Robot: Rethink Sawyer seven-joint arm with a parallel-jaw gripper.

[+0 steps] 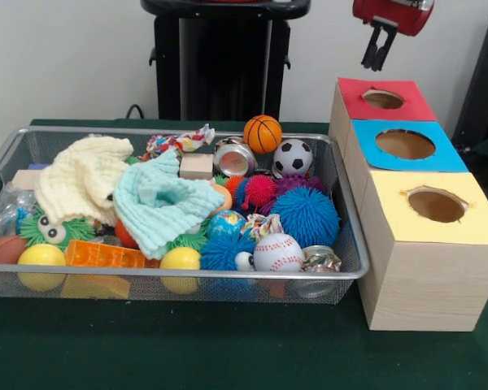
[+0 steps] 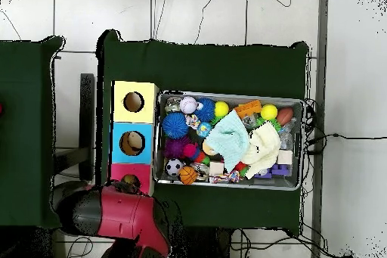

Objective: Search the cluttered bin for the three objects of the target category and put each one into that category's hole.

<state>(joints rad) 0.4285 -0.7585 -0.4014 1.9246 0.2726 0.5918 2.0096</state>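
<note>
The wire mesh bin [image 1: 187, 275] sits on the green table, full of clutter: a small basketball [image 1: 263, 133], a soccer ball [image 1: 293, 157], a baseball [image 1: 277, 253], spiky balls, yellow balls, tins and two cloths. The red-faced hole [image 1: 383, 99] is on the far box to the right of the bin. My gripper [image 1: 376, 63] hangs just above that hole, slightly open and holding nothing. In the overhead view the bin [image 2: 227, 94] and the red hole [image 2: 131, 181] show, and my red arm [image 2: 121, 213] covers the gripper.
The blue-faced hole [image 1: 405, 144] and the yellow-faced hole [image 1: 436, 205] sit in front of the red one in a row of wooden boxes. A cream cloth [image 1: 85, 179] and a mint cloth [image 1: 163, 203] cover part of the bin's contents. The black pedestal [image 1: 224, 57] stands behind the bin.
</note>
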